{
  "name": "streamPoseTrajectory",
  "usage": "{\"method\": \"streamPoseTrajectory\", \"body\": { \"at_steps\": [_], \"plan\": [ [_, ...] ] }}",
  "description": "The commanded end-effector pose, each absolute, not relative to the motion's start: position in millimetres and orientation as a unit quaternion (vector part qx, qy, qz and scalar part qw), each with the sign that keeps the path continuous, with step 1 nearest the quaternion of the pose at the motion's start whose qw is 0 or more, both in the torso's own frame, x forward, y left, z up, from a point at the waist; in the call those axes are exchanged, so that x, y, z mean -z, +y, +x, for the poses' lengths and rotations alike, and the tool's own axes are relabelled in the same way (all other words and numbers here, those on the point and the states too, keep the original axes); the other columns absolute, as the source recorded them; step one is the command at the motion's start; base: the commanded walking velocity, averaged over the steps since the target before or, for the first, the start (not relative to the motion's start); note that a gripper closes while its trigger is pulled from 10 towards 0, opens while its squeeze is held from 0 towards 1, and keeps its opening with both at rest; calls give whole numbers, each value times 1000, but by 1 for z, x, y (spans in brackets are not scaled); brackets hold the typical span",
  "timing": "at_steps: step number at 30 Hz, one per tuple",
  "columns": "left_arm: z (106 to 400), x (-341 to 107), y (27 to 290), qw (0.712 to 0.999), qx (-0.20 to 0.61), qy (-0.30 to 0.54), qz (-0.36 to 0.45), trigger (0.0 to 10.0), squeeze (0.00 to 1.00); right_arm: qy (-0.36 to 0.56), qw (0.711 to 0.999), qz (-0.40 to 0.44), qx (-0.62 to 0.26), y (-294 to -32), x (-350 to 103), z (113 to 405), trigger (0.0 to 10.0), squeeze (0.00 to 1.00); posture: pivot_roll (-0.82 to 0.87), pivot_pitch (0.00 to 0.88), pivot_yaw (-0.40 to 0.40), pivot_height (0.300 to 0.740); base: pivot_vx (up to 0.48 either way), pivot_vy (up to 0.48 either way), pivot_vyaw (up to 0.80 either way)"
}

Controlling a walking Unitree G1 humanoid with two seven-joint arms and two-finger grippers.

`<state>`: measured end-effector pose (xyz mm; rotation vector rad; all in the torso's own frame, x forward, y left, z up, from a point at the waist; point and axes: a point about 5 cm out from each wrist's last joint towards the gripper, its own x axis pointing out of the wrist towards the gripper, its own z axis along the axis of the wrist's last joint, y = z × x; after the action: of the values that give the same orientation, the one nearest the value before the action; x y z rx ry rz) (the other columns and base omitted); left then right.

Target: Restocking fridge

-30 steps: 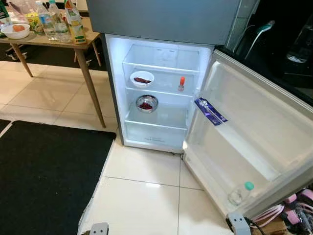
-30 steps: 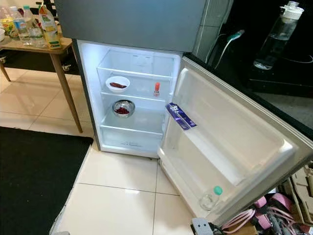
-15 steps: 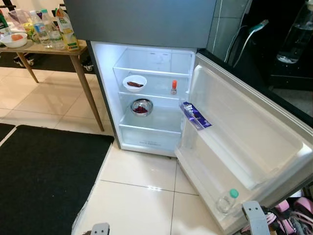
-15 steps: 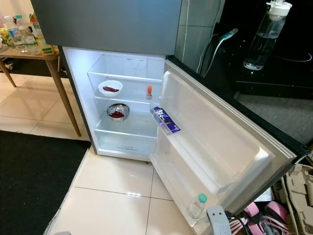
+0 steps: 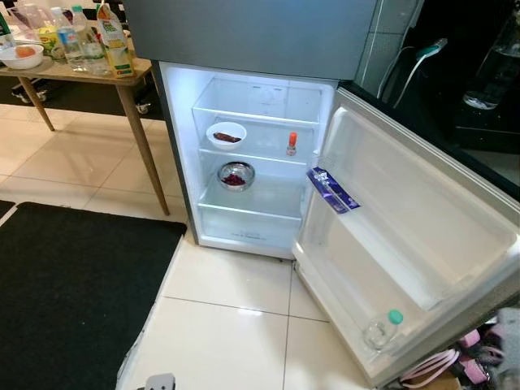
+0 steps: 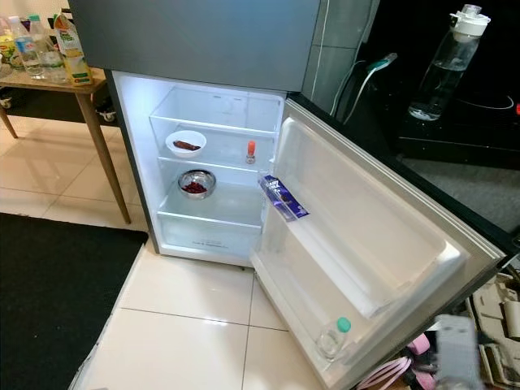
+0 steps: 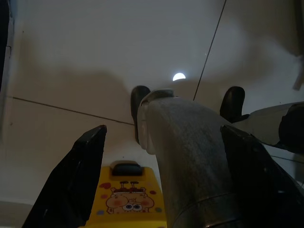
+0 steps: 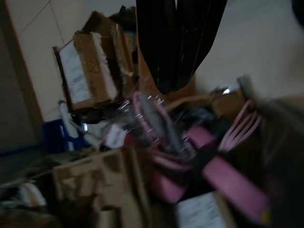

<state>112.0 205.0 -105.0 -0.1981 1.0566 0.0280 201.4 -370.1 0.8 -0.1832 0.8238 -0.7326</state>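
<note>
The fridge (image 5: 260,32) stands ahead with its lower door (image 5: 422,219) swung open to my right. On its lit shelves are a white bowl (image 5: 226,134), a steel bowl (image 5: 236,175) and a small red-capped bottle (image 5: 292,143). The door holds a blue packet (image 5: 331,189) and, low down, a green-capped water bottle (image 5: 380,328). My left gripper (image 7: 161,156) hangs over the tiles with its fingers (image 7: 71,180) wide apart. A yellow cartoon-printed thing (image 7: 133,197) lies low between them, beside one finger. My right gripper (image 8: 173,71) hangs blurred over floor clutter, fingers together.
A wooden table (image 5: 73,73) at the back left carries bottles, a juice carton (image 5: 114,41) and a bowl (image 5: 20,55). A black mat (image 5: 73,292) covers the floor on the left. Pink items and boxes (image 8: 156,137) crowd the floor behind the open door.
The camera has shifted a little, so the fridge sits slightly differently in the picture. My right arm has swung outward to the right and now shows as a blur by the door's edge.
</note>
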Motion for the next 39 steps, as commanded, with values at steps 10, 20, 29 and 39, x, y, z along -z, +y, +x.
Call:
{"method": "streamPoseTrajectory", "body": {
  "at_steps": [10, 20, 29, 39],
  "plan": [
    [101, 109, 201, 848, -10, 519, -111, 10000, 0, 164, 891, 8, 424, -407, -83, 249, 0, 0, -49, 31, -35, 740, 0, 0, 0],
    [99, 109, 201, 846, -11, 520, -115, 10000, 0, 30, 955, 179, 234, -393, -119, 285, 10000, 0, -54, 34, -40, 740, 0, 0, 0],
    [99, 109, 201, 846, -11, 521, -114, 10000, 0, 46, 980, 187, -52, -350, -116, 300, 10000, 0, -58, 34, -40, 740, 0, 0, 0],
    [100, 109, 201, 846, -5, 521, -112, 10000, 0, 117, 874, 186, -433, -263, -103, 299, 10000, 0, -67, 34, -36, 740, 0, 0, 0]
  ]
}}
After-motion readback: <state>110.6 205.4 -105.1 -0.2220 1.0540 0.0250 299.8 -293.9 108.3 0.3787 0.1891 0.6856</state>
